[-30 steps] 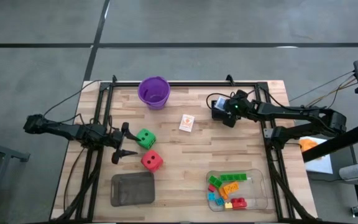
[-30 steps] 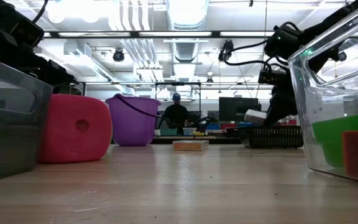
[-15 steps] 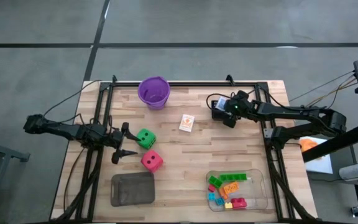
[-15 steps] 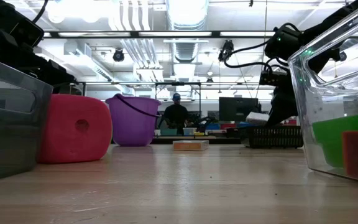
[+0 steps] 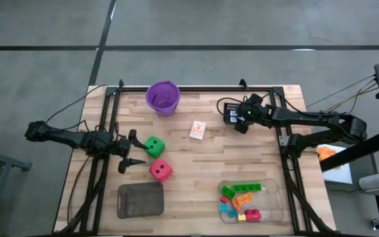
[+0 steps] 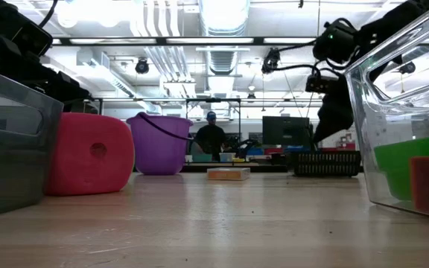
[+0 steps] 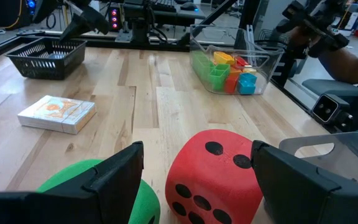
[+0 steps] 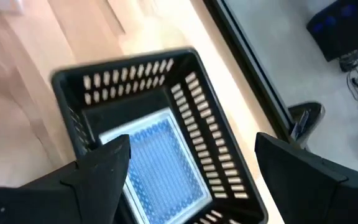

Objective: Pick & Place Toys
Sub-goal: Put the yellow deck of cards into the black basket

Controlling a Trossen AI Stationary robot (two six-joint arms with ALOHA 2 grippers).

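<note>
The right claw (image 5: 231,116) is hanging open over a small black basket (image 8: 160,143) near the table's (image 5: 196,164) far right corner, and a blue-patterned card (image 8: 157,162) is now lying flat on the basket floor. A second ago a pale card was showing at that claw in the low view; it is gone from the fingers now, so 1 card looks delivered. The other card (image 5: 197,130) is lying near the table's middle. The left claw (image 5: 129,152) is waiting open by the left edge, just beside the green die (image 5: 153,146), with the red die (image 5: 160,170) near. The bricks (image 5: 241,197) are sitting in the clear tray (image 5: 276,197).
</note>
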